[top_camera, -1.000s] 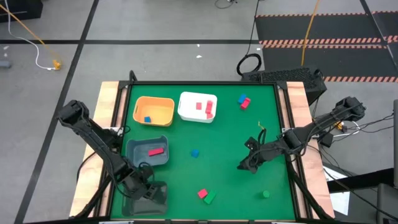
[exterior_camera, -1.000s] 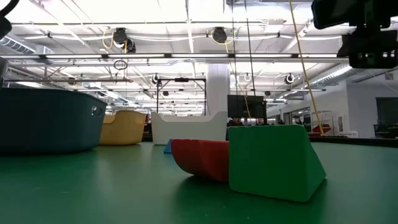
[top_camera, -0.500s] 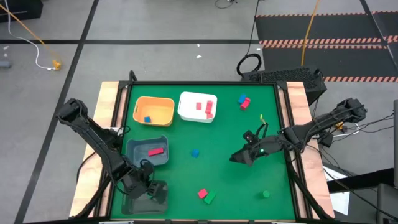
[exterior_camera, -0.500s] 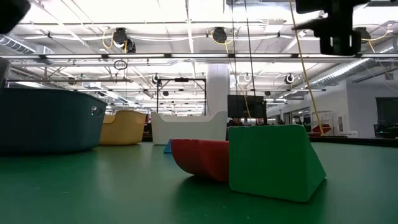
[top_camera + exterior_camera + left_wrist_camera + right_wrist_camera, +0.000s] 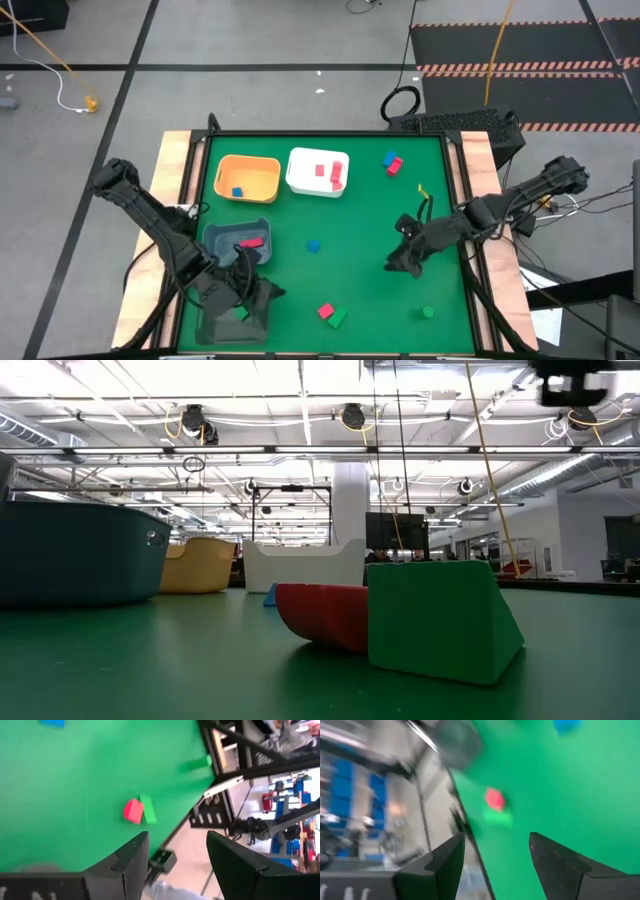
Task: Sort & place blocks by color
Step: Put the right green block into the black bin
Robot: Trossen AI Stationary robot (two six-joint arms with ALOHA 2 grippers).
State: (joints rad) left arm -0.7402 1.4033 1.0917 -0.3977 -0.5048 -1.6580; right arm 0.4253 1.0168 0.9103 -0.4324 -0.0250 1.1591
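Small blocks lie on the green table. A red block (image 5: 325,311) touches a green block (image 5: 338,318) near the near edge; both also show large in the low view as the red block (image 5: 320,615) and green block (image 5: 440,618). Another green block (image 5: 427,312), a blue block (image 5: 313,245) and a blue-and-red pair (image 5: 391,162) lie apart. My left gripper (image 5: 262,292) is open over the near grey bin (image 5: 215,325), where a green bit (image 5: 240,313) shows. My right gripper (image 5: 400,263) is open above bare table, right of centre.
An orange bin (image 5: 247,178) holds a blue block, a white bin (image 5: 318,171) holds red and pink blocks, and a second grey bin (image 5: 238,243) holds a red block. Wooden rails run along the table's left and right edges. Open green surface lies between the two arms.
My left gripper has moved a little toward the table's right and far side, and a green bit now shows in the near grey bin. My right gripper swung toward the table's left, then came back toward the near right. The blocks on the table have not moved.
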